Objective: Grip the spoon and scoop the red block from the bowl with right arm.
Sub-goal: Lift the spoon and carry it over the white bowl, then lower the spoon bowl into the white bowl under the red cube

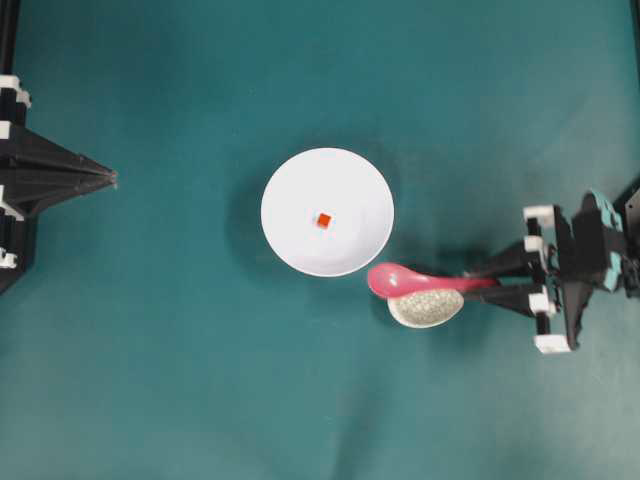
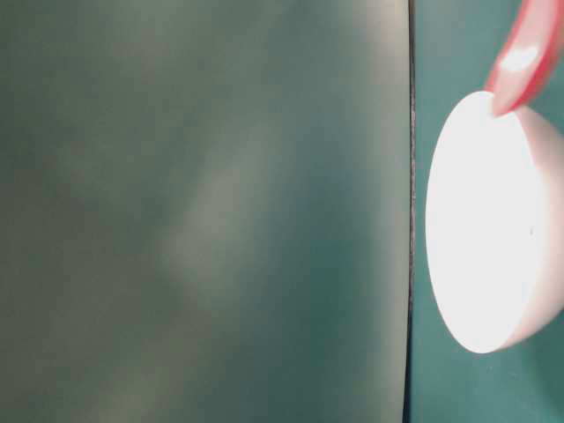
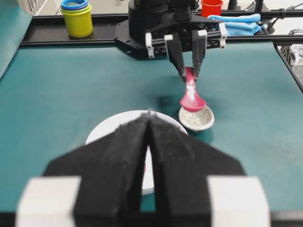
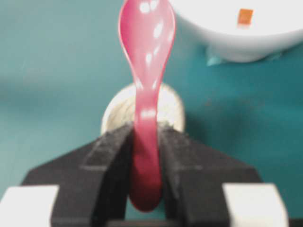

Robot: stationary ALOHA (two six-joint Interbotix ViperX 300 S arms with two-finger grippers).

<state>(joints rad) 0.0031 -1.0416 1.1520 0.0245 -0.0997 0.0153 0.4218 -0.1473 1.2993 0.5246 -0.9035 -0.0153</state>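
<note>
The spoon point(image 4: 146, 94) is clamped by its handle between the two fingers of the right end effector point(image 4: 146, 156), its scoop reaching out ahead of the fingertips and lifted above the small speckled dish point(image 1: 425, 307) that lies directly under it. In the overhead view the spoon point(image 1: 415, 282) runs level from the right end effector point(image 1: 497, 284) toward the bowl point(image 1: 327, 212), with the scoop's tip just beside the bowl's rim and not over its inside. The red block point(image 1: 323, 220) sits near the middle of the bowl, ahead of the spoon's tip and a little to one side of it. From the left wrist view the spoon point(image 3: 191, 94) hangs tilted down from the right end effector's fingers point(image 3: 179, 59) over the speckled dish point(image 3: 196, 118). The left end effector point(image 1: 112, 178) is well apart from the bowl on the far side of the green counter point(image 1: 180, 380), its fingers clenched together with nothing between them.
</note>
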